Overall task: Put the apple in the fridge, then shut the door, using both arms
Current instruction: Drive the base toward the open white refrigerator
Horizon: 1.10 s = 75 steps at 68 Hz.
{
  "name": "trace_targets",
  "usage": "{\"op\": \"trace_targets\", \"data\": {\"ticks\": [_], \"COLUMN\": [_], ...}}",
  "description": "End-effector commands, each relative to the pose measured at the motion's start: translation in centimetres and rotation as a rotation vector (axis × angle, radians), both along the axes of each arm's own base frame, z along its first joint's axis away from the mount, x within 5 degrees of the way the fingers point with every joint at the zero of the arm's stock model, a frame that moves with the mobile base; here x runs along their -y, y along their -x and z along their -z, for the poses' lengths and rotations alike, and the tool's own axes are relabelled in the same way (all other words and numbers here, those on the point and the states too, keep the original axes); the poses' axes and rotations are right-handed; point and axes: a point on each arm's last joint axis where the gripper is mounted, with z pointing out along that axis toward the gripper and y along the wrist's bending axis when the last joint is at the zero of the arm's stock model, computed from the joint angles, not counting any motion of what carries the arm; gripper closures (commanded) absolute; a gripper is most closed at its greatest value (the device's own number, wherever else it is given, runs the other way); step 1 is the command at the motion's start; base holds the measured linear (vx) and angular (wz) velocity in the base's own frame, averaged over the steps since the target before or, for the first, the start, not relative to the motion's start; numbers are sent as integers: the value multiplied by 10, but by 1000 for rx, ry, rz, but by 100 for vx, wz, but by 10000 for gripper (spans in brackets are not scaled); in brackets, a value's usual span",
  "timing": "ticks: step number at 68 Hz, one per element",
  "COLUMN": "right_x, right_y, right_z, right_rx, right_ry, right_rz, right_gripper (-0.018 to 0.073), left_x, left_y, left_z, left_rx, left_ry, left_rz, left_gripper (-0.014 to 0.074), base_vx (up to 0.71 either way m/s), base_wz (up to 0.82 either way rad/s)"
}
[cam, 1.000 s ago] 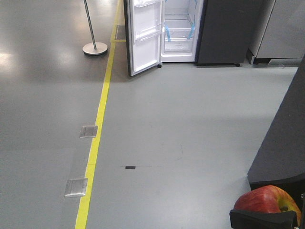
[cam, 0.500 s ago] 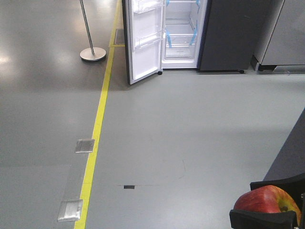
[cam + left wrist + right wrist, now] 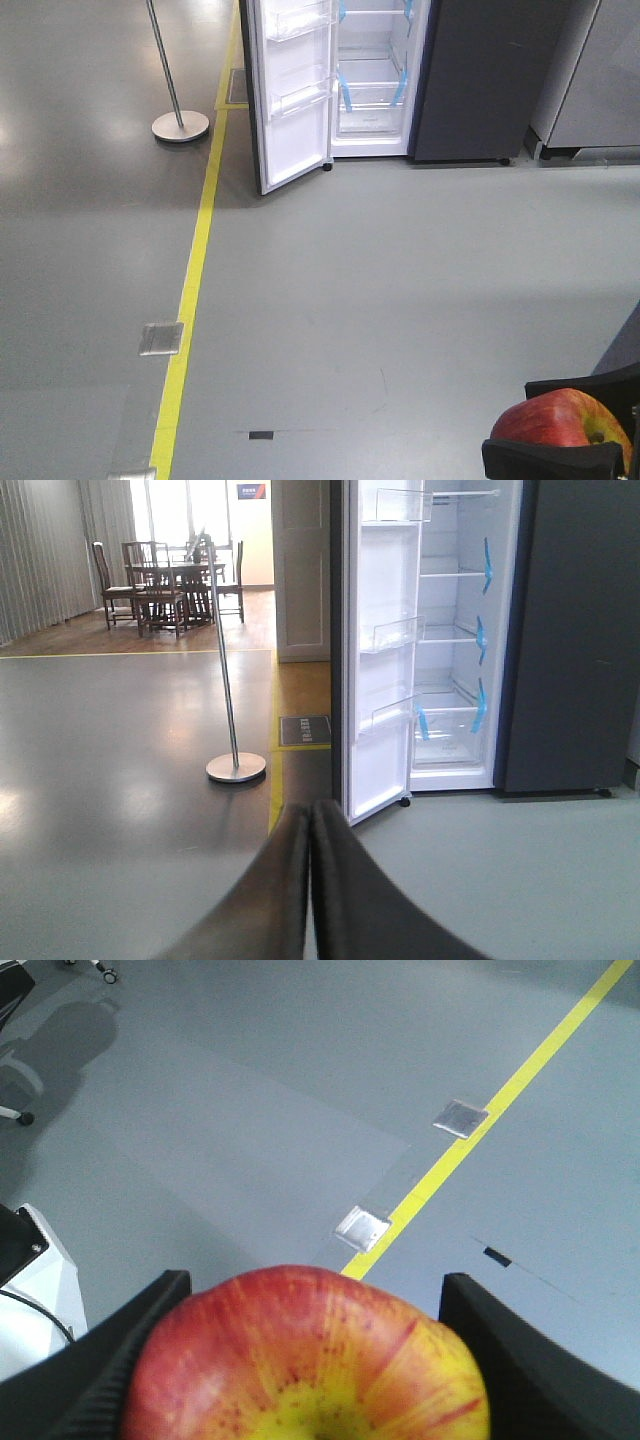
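Observation:
The red apple point(image 3: 560, 420), yellow-green round its stem dimple, sits at the lower right of the front view. My right gripper point(image 3: 315, 1295) is shut on the apple point(image 3: 310, 1360), one black jaw on each side. Far ahead stands the dark grey fridge point(image 3: 470, 80), its white inside and blue-taped glass shelves showing. Its door point(image 3: 295, 100) hangs wide open to the left, its clear bins facing me. In the left wrist view my left gripper point(image 3: 309, 815) is shut on nothing, its fingers pressed together, pointing toward the door point(image 3: 385, 660) and the fridge point(image 3: 570, 640).
A metal post on a round base point(image 3: 180, 125) stands left of the door. A yellow floor line point(image 3: 195, 250) runs toward the fridge, with metal floor plates point(image 3: 161, 338) beside it. A light grey cabinet point(image 3: 600, 80) stands right of the fridge. Table and chairs point(image 3: 170, 580) are far off.
The fridge and door look closer, and the floor marks have slid down and left. The dark counter at the right has almost left view. The apple stays in my right gripper.

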Motion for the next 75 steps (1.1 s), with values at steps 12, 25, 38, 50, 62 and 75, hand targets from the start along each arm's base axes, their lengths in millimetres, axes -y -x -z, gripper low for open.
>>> {"op": "trace_targets", "data": {"ticks": [12,25,38,50,62,75], "right_x": [-2,-2,-2,-2,-2,-2], "right_y": [-2,-2,-2,-2,-2,-2], "right_z": [-13,-13,-13,-13,-13,-13], "right_rx": [47,47,47,47,47,47], "right_ry": [-60,-60,-60,-60,-60,-60], "right_rz": [12,12,12,12,12,12], "right_gripper": [353,353,353,353,353,353], "left_x": [0,0,0,0,0,0], "left_y": [1,1,1,1,1,1], "left_z": [-3,-3,-3,-3,-3,-3], "left_rx": [73,73,73,73,73,73], "left_ry": [0,0,0,0,0,0], "left_rz": [4,4,4,4,4,4], "left_gripper": [603,603,603,603,603,603], "base_vx": [26,27,27,27,27,26], "base_wz": [-2,1,2,5,7,6]}}
